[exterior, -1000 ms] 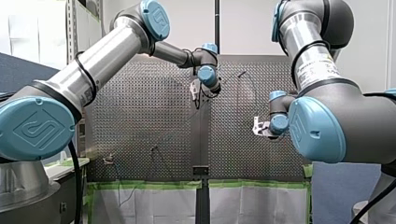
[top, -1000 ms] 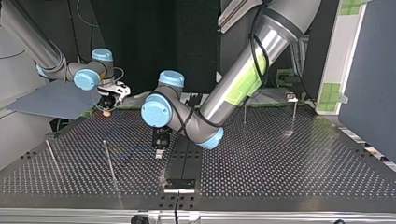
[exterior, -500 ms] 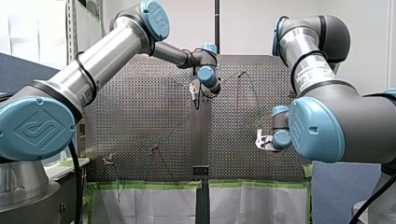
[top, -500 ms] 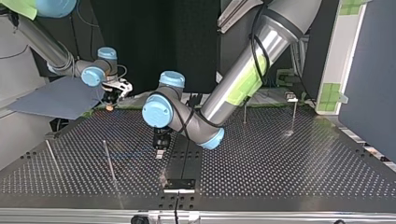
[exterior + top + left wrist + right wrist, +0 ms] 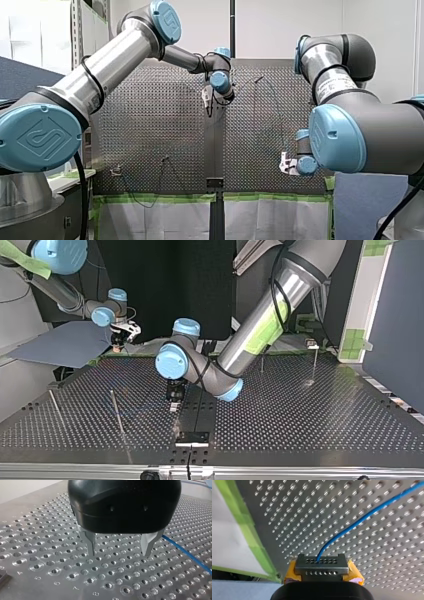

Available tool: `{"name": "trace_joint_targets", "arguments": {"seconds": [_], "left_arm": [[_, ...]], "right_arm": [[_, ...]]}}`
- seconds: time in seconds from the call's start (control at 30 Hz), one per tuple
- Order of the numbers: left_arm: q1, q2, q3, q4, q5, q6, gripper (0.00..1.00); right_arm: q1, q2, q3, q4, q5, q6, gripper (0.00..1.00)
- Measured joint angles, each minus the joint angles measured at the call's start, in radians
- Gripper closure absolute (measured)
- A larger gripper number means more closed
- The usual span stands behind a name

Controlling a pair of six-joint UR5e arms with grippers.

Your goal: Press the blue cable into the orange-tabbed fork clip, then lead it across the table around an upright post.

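In the right wrist view my right gripper [image 5: 323,573] has its yellow pads [image 5: 291,573] shut on a grey holed plug [image 5: 322,564]. The blue cable [image 5: 362,520] runs out of the plug and away over the perforated table. In the top view this gripper [image 5: 119,340] hangs above the table's far left edge. My left gripper [image 5: 119,552] holds its metal fingers [image 5: 90,545] open and empty just above the plate, with the blue cable [image 5: 185,553] lying on the table beside one finger. In the top view it [image 5: 173,397] is near the middle. I cannot make out an orange-tabbed clip.
Thin upright posts [image 5: 116,412] [image 5: 56,410] stand at the top view's left, and two more [image 5: 262,361] [image 5: 315,365] at its back right. A small fixture [image 5: 116,171] sits at the front view's lower left. A dark strip [image 5: 196,412] runs down the table's middle.
My right arm has carried the plug downward in the front view, toward the table's near edge, and is raised in the top view. My left gripper has hardly moved.
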Motion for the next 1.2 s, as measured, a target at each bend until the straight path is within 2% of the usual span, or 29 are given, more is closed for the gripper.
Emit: {"name": "trace_joint_targets", "arguments": {"seconds": [0.37,0.6,0.9,1.2], "left_arm": [[0.002,0.0,0.0,-0.002,-0.003,0.0,0.1],[0.003,0.0,0.0,-0.002,-0.005,0.0,0.1],[0.003,0.0,0.0,-0.005,-0.011,0.0,0.1],[0.0,0.0,0.0,-0.055,-0.056,0.0,0.1]], "right_arm": [[-0.048,0.092,-0.025,-0.021,0.001,0.0,1.0],[-0.066,0.159,-0.047,-0.022,0.002,0.0,1.0],[-0.081,0.176,-0.056,-0.026,0.002,-0.001,1.0],[-0.094,0.177,-0.079,-0.029,0.001,0.0,1.0]]}}
